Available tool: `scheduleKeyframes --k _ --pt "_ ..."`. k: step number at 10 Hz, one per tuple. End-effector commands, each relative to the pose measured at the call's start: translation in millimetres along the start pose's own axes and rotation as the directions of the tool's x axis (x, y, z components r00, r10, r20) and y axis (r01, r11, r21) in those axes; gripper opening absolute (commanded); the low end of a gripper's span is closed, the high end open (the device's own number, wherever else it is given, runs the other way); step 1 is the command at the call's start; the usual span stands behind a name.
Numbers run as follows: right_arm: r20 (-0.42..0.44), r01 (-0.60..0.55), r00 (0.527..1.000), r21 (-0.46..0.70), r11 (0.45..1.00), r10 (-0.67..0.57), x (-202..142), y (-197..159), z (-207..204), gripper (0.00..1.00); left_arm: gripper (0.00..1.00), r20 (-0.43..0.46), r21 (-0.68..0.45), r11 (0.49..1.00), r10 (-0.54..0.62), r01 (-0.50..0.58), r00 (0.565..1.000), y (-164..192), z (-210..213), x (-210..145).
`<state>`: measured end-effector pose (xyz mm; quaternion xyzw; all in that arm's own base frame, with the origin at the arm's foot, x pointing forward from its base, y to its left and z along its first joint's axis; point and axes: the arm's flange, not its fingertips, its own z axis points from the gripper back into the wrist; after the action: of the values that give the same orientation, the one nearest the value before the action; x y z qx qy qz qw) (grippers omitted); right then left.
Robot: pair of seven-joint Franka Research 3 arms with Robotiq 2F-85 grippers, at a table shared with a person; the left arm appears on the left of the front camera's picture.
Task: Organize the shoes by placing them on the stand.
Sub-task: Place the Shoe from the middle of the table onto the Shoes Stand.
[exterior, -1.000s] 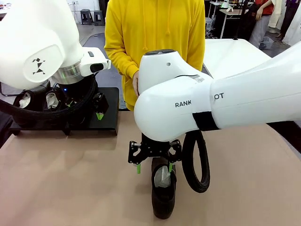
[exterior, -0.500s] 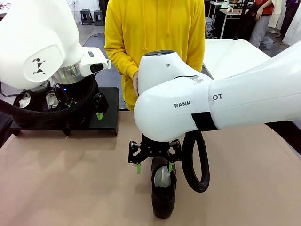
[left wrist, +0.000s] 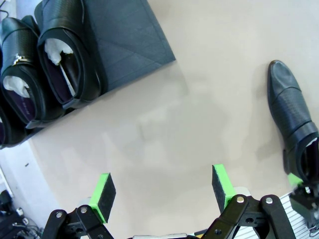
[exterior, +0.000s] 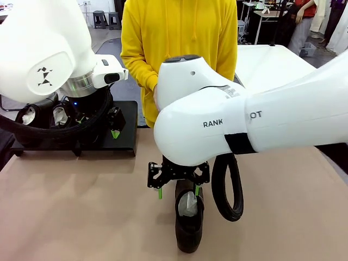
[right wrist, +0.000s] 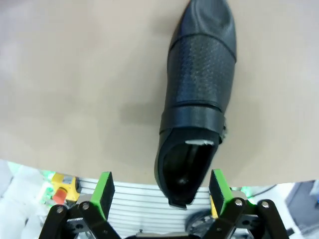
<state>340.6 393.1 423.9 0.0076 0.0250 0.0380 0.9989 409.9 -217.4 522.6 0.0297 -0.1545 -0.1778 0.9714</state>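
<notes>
- One shoe (exterior: 188, 225) lies loose near the tabletop's (exterior: 81, 206) near edge, so we hang our right tool (exterior: 177, 189) over its heel, spread wide for the pick.
- Our left tool (left wrist: 162, 191) waits spread and empty beside the stand (exterior: 124, 128) at the far left corner, where other shoes (left wrist: 65, 59) sit.

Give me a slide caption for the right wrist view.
Open right end effector poised over the heel of a black shoe lying on the tan table.

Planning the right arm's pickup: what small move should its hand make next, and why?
Probably lower straight down. The right hand is open, its pads straddling the heel end of the lone shoe on the table, not yet touching. At least three shoes already sit on the stand.
</notes>
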Motion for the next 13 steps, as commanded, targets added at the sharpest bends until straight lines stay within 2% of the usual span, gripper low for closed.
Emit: scheduleKeyframes --k 1,2,3,4,5,6,7,9,11,12,13 --pt "0.13 -0.059 0.99 0.081 0.995 0.049 -43 -46 50 1.0 1.0 0.011 -0.009 1.0 0.002 -0.002 1.0 2 0 -2" --pt "0.177 -0.016 0.984 0.095 0.995 -0.001 -52 -75 68 1.0 1.0 0.011 -0.009 1.0 0.002 -0.002 1.0 2 0 -2" --pt "0.219 0.101 0.968 0.112 0.989 -0.124 -51 -108 76 1.0 1.0 0.011 -0.009 1.0 0.002 -0.002 1.0 2 0 -2" --pt "0.22 0.24 0.937 0.152 0.959 -0.27 -46 -145 78 1.0 1.0 0.011 -0.009 1.0 0.002 -0.002 1.0 2 0 -2" --pt "0.186 0.334 0.911 0.194 0.922 -0.369 -40 -178 76 1.0 1.0 0.001 0.0 1.0 0.0 0.0 1.0 0 0 0" --pt "0.18 0.404 0.878 0.215 0.889 -0.443 -36 -200 75 1.0 1.0 -0.033 -0.019 0.999 0.028 -0.029 0.999 -23 -2 -9" --pt "0.157 0.454 0.856 0.227 0.861 -0.493 -32 -217 75 1.0 1.0 -0.078 -0.067 0.996 0.053 -0.059 0.996 -51 -2 -22" --pt "0.073 0.592 0.789 0.176 0.786 -0.611 -11 -249 67 1.0 1.0 -0.127 -0.132 0.986 0.089 -0.105 0.988 -96 2 -46" --pt "0.056 0.693 0.711 0.112 0.712 -0.701 7 -270 58 1.0 1.0 -0.194 -0.222 0.958 0.139 -0.181 0.971 -105 1 -64" --pt "0.029 0.705 0.703 0.109 0.701 -0.711 14 -276 56 1.0 1.0 -0.161 -0.254 0.941 0.189 -0.226 0.969 -98 1 -65" --pt "-0.007 0.691 0.718 0.126 0.712 -0.696 22 -271 54 1.0 1.0 -0.178 -0.181 0.976 0.085 -0.118 0.98 -122 0 -56"
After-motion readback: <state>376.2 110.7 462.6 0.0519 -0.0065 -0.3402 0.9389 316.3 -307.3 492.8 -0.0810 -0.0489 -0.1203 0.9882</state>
